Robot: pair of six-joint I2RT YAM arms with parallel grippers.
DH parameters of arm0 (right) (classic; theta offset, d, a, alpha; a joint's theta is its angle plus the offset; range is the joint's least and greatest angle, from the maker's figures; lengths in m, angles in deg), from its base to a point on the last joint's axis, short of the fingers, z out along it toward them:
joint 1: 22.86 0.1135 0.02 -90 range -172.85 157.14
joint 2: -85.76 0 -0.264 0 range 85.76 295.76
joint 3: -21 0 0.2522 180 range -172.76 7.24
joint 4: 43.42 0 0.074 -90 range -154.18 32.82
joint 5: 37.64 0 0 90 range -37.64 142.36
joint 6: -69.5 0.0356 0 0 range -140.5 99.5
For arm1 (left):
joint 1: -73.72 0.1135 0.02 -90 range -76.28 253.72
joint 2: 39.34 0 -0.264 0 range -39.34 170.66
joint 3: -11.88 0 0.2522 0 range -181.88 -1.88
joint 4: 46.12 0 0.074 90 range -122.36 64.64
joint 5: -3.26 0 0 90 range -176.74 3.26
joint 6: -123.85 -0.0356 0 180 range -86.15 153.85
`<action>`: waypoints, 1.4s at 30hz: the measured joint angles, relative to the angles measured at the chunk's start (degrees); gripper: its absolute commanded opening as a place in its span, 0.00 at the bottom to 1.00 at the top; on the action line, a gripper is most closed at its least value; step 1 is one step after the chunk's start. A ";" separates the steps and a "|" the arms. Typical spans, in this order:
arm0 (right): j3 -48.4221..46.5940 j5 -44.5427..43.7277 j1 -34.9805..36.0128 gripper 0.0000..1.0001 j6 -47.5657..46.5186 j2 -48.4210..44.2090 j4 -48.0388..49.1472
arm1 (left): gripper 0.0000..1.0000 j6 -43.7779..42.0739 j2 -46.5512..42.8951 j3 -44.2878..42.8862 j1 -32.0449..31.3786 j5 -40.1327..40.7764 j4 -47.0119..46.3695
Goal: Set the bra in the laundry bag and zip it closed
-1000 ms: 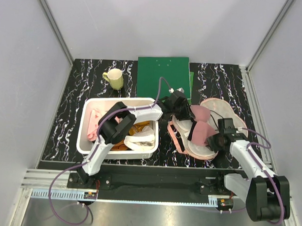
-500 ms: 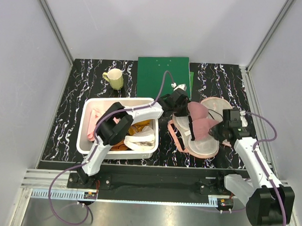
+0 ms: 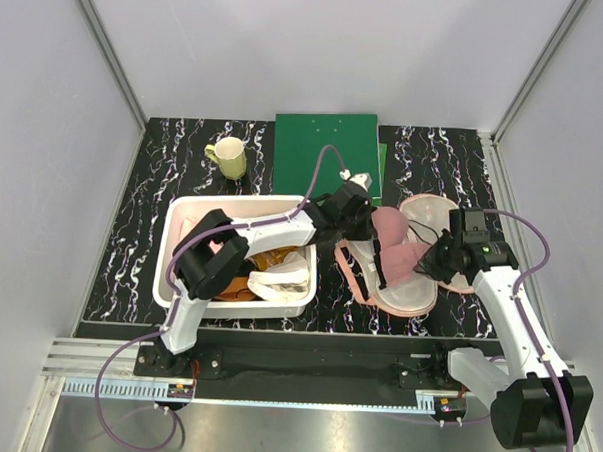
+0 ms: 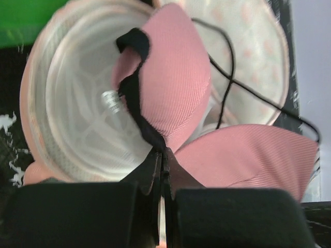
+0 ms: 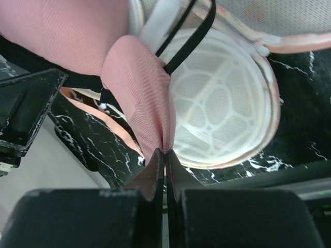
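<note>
The dusty-pink bra (image 3: 396, 240) hangs between my two grippers above the open laundry bag (image 3: 404, 294). At the bra's left end, my left gripper (image 3: 366, 225) is shut on its black-edged rim. In the left wrist view the tips (image 4: 164, 151) pinch where one cup (image 4: 176, 77) meets the other, over the bag's whitish lining (image 4: 72, 119). My right gripper (image 3: 432, 260) is shut on the bra's right end. The right wrist view shows those tips (image 5: 165, 151) clamping a fold of pink fabric (image 5: 139, 77) beside the bag's round mesh half (image 5: 217, 113). Thin black straps trail across the bag.
A white bin (image 3: 171, 275) of orange and pale clothes stands left of the bag, under the left arm. A yellow-green mug (image 3: 227, 158) and a green board (image 3: 325, 152) sit at the back. Frame walls close in on both sides.
Both grippers have shut on the bra. The right gripper rose, and the bra now hangs stretched between the two over the bag.
</note>
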 measured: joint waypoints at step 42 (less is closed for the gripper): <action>-17.92 -7.04 -18.21 1.00 -10.43 13.20 -4.07 | 0.53 -2.32 -13.25 6.56 0.02 -5.14 1.90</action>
